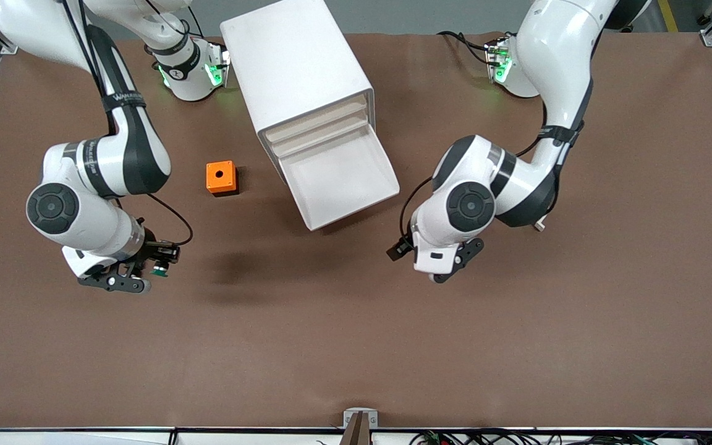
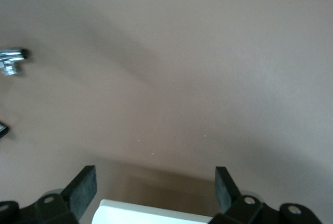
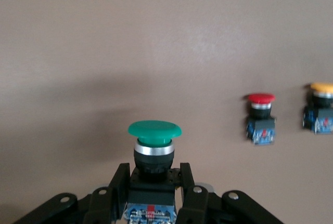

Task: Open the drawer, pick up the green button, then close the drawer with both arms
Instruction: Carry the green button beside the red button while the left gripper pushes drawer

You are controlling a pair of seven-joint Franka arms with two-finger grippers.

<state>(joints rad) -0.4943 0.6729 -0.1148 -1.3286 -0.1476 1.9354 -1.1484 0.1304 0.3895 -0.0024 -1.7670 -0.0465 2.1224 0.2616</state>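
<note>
Clamped between the right gripper (image 3: 154, 195)'s black fingers (image 3: 115, 188), the glossy round-capped green button (image 3: 154, 151) lies on its side; left gripper (image 2: 155, 190) gapes empty near the white drawer (image 1: 342, 179).

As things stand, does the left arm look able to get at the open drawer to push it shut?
Probably yes. The left gripper hangs open and empty over bare table beside the drawer, which sticks out of the white cabinet; nothing lies between them. The right gripper holds the green button well clear.

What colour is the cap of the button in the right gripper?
Green; the button shows best in the right wrist view.
</note>
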